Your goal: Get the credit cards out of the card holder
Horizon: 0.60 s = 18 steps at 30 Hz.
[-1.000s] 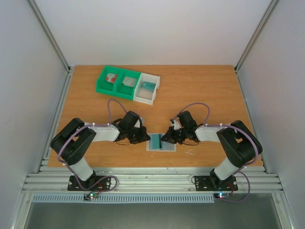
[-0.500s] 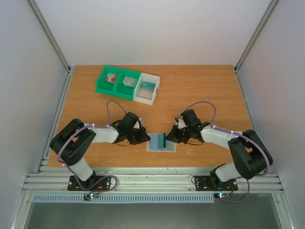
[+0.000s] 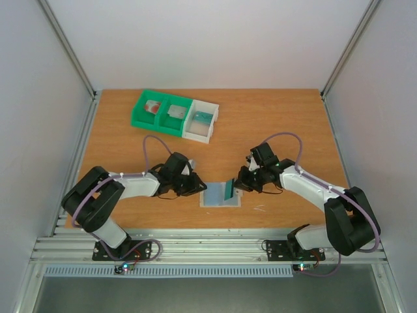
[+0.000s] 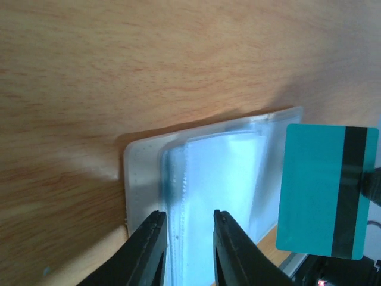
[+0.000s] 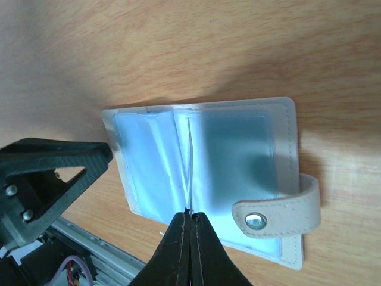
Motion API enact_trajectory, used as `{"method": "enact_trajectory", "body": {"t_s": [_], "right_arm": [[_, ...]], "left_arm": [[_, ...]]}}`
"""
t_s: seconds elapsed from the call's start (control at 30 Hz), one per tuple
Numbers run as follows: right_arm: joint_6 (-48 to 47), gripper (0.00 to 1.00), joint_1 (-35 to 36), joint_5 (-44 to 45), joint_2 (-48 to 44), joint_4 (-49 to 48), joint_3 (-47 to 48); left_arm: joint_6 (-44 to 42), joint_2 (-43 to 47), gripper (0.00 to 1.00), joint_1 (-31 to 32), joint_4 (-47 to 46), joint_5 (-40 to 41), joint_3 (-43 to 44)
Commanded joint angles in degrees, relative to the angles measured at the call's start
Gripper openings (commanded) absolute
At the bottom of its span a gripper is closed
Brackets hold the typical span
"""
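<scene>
Right fingers (image 5: 177, 253) pinch teal card (image 4: 315, 189) edge-on above open card holder (image 5: 238, 161).

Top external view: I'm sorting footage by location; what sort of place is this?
Likely a robot test cell: white panel walls enclose a wooden table, with left arm and right arm bolted to aluminium rails.

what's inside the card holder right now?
In the card holder, the translucent top sleeves show no card. The teal card is out, pinched in the right gripper. The sleeves stacked underneath are covered, so unconfirmed.
</scene>
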State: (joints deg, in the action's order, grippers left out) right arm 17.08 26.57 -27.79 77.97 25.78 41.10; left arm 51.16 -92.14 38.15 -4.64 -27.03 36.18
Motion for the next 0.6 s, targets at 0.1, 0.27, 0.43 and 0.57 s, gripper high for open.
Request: {"method": "enact_trajectory", "body": {"t_s": [0.1, 0.27, 0.43, 0.57], "right_arm": [[6.4, 0.01, -1.2, -1.6, -3.0, 6.1, 4.1], [11.3, 0.01, -2.4, -6.9, -3.0, 5.8, 6.8], [12.7, 0.01, -2.5, -6.7, -3.8, 11.3, 14.2], [15.2, 0.01, -2.6, -9.2, -0.8, 18.9, 21.0]], "left_arm": [[-5.4, 8.5, 0.34, 0.4, 3.5, 5.9, 1.6], [-12.2, 14.2, 0.33, 0.3, 4.4, 8.5, 2.0], [-22.8, 20.0, 0.33, 1.8, -2.5, 6.9, -1.2], [-34.7, 25.0, 0.33, 6.7, -3.7, 10.4, -1.7]]}}
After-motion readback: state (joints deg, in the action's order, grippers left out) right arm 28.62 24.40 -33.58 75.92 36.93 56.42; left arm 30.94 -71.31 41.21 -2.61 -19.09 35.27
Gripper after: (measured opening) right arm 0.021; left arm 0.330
